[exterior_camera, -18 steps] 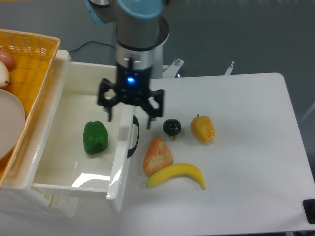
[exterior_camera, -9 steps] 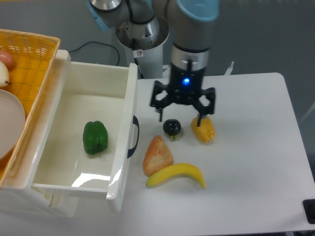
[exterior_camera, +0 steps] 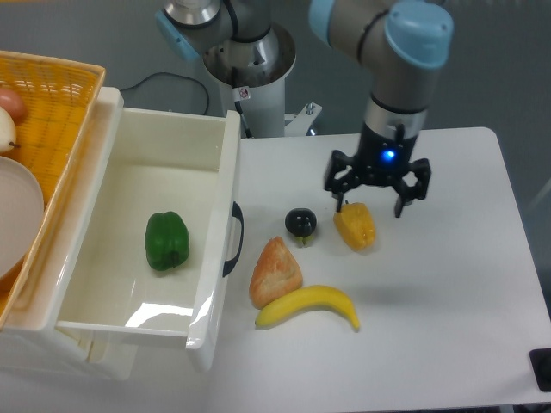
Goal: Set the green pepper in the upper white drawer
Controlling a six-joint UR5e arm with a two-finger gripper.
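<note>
Camera view, fixed, looking down on a white table (exterior_camera: 448,284) against a grey floor, a black cable running behind the arm's base. The upper white drawer (exterior_camera: 129,155) is pulled open at left, its curved black handle (exterior_camera: 234,239) facing the tabletop. The green pepper (exterior_camera: 166,241) lies on the drawer floor, right of centre, touching no wall. A yellow wicker basket (exterior_camera: 52,95) overlaps the drawer's left side, a white plate inside it. On the table: a small dark round fruit (exterior_camera: 300,223), the yellow pepper (exterior_camera: 355,225), a piece of bread (exterior_camera: 275,272), a banana (exterior_camera: 308,306). The gripper (exterior_camera: 377,195) hangs well above and behind the yellow pepper, jaws spread apart, empty. Versus a second ago: the gripper has moved from over the drawer front rightward across the table; the green pepper and the other items have not shifted.
</note>
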